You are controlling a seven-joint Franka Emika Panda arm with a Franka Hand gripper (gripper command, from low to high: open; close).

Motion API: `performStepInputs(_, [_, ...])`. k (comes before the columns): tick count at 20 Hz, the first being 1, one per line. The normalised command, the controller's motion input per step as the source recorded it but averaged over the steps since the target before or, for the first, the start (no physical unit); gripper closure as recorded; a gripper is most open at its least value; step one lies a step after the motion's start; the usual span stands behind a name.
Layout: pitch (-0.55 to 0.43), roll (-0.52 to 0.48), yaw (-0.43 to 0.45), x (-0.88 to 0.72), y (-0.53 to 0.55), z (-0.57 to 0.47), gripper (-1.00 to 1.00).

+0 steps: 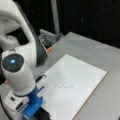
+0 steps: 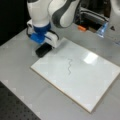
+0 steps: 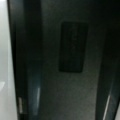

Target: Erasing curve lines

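1. Wrist view, nearest the arm: the black block eraser [image 3: 73,47] filled the centre as a dark rectangle against grey worktop, with two dark upright bars either side of it, prob. the gripper's fingers [image 3: 30,75]. A strip of white board showed along that view's left edge.
2. The gripper [image 2: 44,47] sat low over the eraser [image 2: 43,50], just off the white board's [image 2: 82,82] corner in a front view. Whether it was wide, narrow or already clamped on the block, I cannot tell; blue mount and white housing hid the tips.
3. In a front view the gripper [image 1: 37,111] was at the bottom left, eraser [image 1: 43,115] barely showing beneath it.
4. Further out: the curve lines [image 2: 69,67], a thin dark wavy stroke near the board's middle, looked untouched in both front views [image 1: 64,86], well apart from the eraser.
5. Judgement: the eraser looked light, stiff, block-shaped; best taken across its long flat sides. The stroke itself is dry ink, nothing to grasp, only wipe.
6. Farthest: grey worktop [image 2: 17,75], an orange item [image 2: 81,28] near the back.
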Motion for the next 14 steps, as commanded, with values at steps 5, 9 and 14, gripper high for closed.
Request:
performStepInputs(5, [-0.150,0.031,0.006,-0.05,0.00,-0.12,-1.00])
performStepInputs(9, [-0.131,0.054,0.016,-0.02,-0.03,-0.10,-1.00])
performStepInputs(14, [-0.142,0.082,0.024,0.02,-0.02,-0.13,-1.00])
